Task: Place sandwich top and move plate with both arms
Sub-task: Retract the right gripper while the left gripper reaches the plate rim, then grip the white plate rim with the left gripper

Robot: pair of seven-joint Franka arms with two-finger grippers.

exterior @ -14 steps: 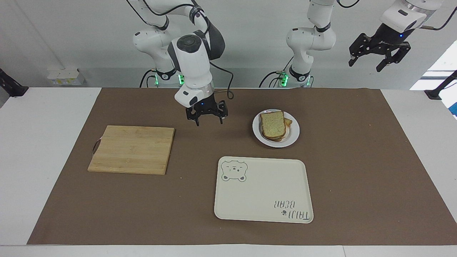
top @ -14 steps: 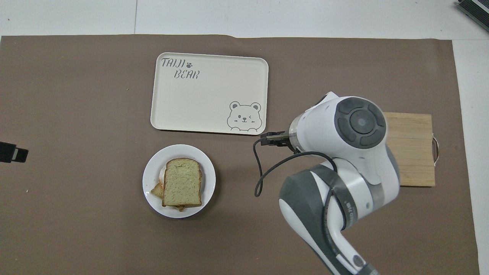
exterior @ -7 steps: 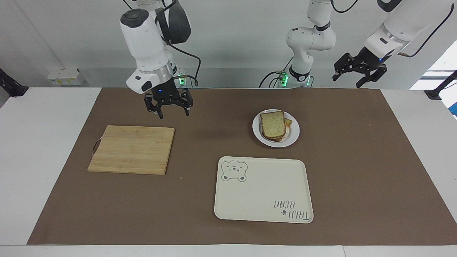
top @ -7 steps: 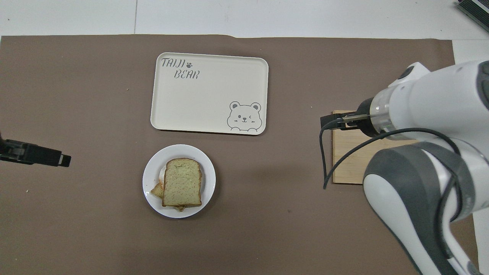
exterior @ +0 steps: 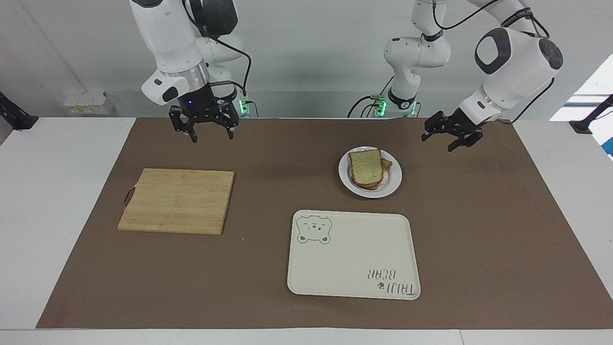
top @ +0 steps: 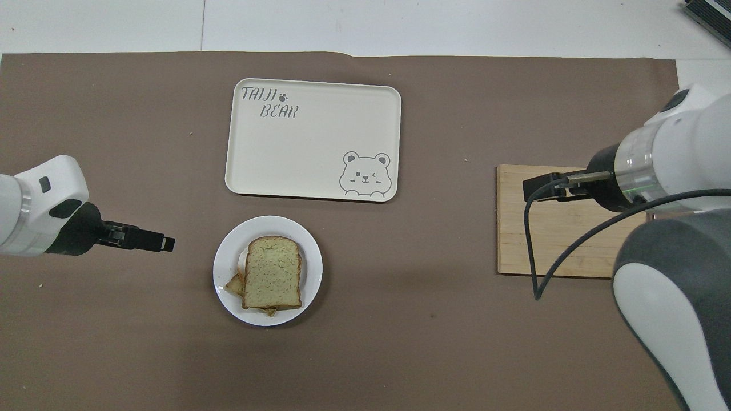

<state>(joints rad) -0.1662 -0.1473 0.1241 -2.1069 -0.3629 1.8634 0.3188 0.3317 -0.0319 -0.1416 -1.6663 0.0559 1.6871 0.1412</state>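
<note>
The sandwich top (exterior: 366,166), a pale speckled bread slice, lies on top of a stack of browner slices on the small white plate (exterior: 393,181). Both also show in the overhead view, the slice (top: 273,273) on the plate (top: 224,268). My left gripper (exterior: 438,143) is open and empty, in the air over the mat beside the plate, toward the left arm's end; it also shows in the overhead view (top: 140,241). My right gripper (exterior: 212,138) is open and empty, raised near the cutting board.
A bamboo cutting board (exterior: 177,200) lies toward the right arm's end, partly covered by the right arm in the overhead view (top: 548,240). A cream bear-printed tray (exterior: 354,254) lies farther from the robots than the plate. A brown mat (exterior: 479,230) covers the table.
My right gripper has drawn away from the plate toward the right arm's end and risen. My left gripper has come down and moved toward the plate. Sandwich and plate have not moved.
</note>
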